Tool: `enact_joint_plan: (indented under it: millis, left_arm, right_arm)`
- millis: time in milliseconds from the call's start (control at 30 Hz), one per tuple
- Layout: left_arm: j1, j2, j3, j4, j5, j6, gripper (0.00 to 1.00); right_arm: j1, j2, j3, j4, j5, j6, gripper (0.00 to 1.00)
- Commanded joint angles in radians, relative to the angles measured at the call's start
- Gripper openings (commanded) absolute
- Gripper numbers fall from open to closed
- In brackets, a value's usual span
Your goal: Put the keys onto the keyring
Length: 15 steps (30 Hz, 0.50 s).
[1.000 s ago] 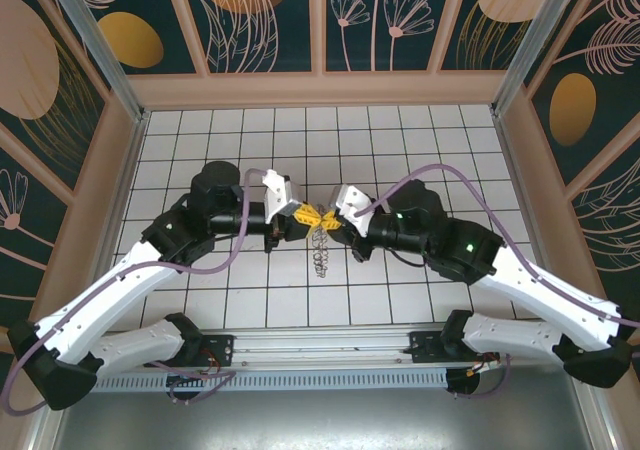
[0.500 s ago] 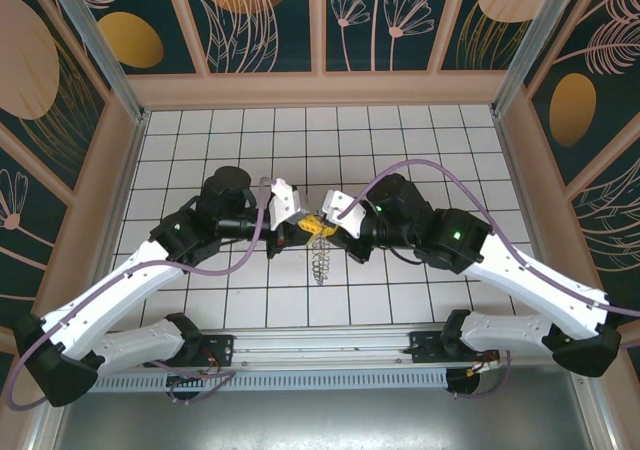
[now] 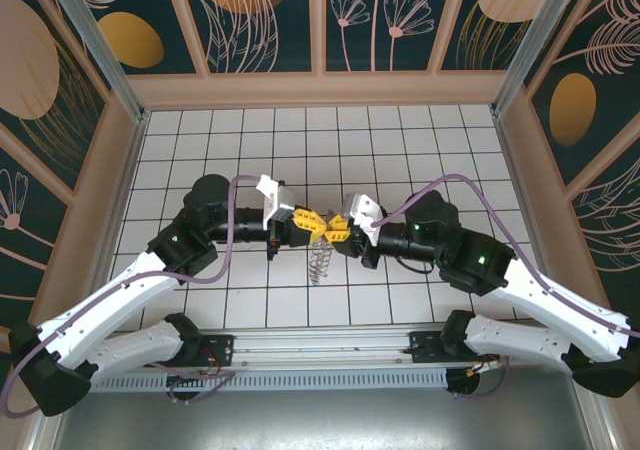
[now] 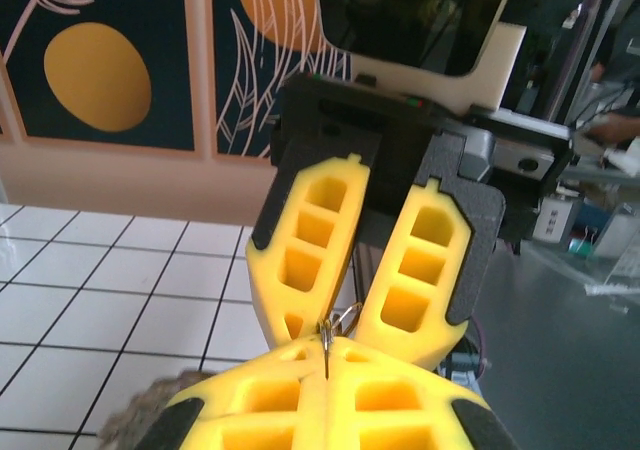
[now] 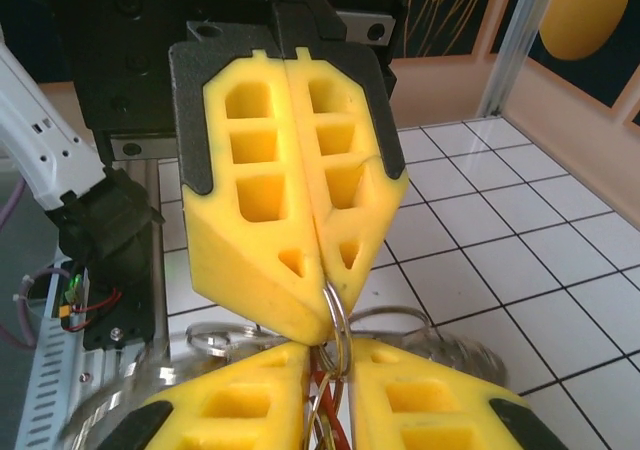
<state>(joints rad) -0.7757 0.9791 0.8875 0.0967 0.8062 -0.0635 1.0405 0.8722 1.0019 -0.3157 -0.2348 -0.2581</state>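
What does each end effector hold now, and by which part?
The left end effector pinches a thin metal ring by its rim. The right end effector straddles the same ring; its grip cannot be told.

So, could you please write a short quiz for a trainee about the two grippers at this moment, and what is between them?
1. True or false: the left gripper is shut on a thin metal ring.
2. The fingers of both grippers are: A blue, B yellow, C green?
3. Which gripper shows a narrow gap between its fingers?

Key: 1 true. 2 B. 3 the right gripper.
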Motion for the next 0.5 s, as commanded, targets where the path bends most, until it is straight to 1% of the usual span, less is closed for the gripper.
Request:
enact_joint_plan:
  millis: [0,67,167,200,233,333,400,467]
  left_arm:
    - [-0.007,-0.037,-0.037,0.249,0.076,-0.123,0.00]
    - [-0.007,-0.045,-0.071,0.323,0.082,-0.171,0.00]
    - [-0.006,-0.052,-0.110,0.404,0.082,-0.227,0.00]
    - [-0.007,-0.051,-0.112,0.400,0.081,-0.229,0.00]
    - [-0.006,-0.050,-0.107,0.366,0.074,-0.213,0.00]
    - [-0.006,-0.038,-0.029,0.078,0.017,-0.051,0.00]
    - [-0.006,-0.021,0.039,-0.131,-0.034,0.073,0.00]
    - [-0.006,-0.003,0.079,-0.268,-0.079,0.162,0.04]
  right_arm:
    - [0.001,-0.006,-0.033,0.107,-0.023,0.029,0.14]
    - [0.001,-0.019,-0.045,0.135,-0.026,0.029,0.11]
    - [0.001,-0.041,-0.063,0.167,-0.013,0.027,0.03]
    - [0.001,-0.045,-0.064,0.169,-0.003,0.024,0.00]
    - [0.001,-0.047,-0.062,0.163,0.006,0.021,0.00]
    - [0.001,-0.039,-0.029,0.102,0.037,-0.002,0.00]
    - [0.001,-0.011,0.015,0.027,0.062,-0.026,0.00]
    - [0.001,0.034,0.068,-0.051,0.086,-0.052,0.00]
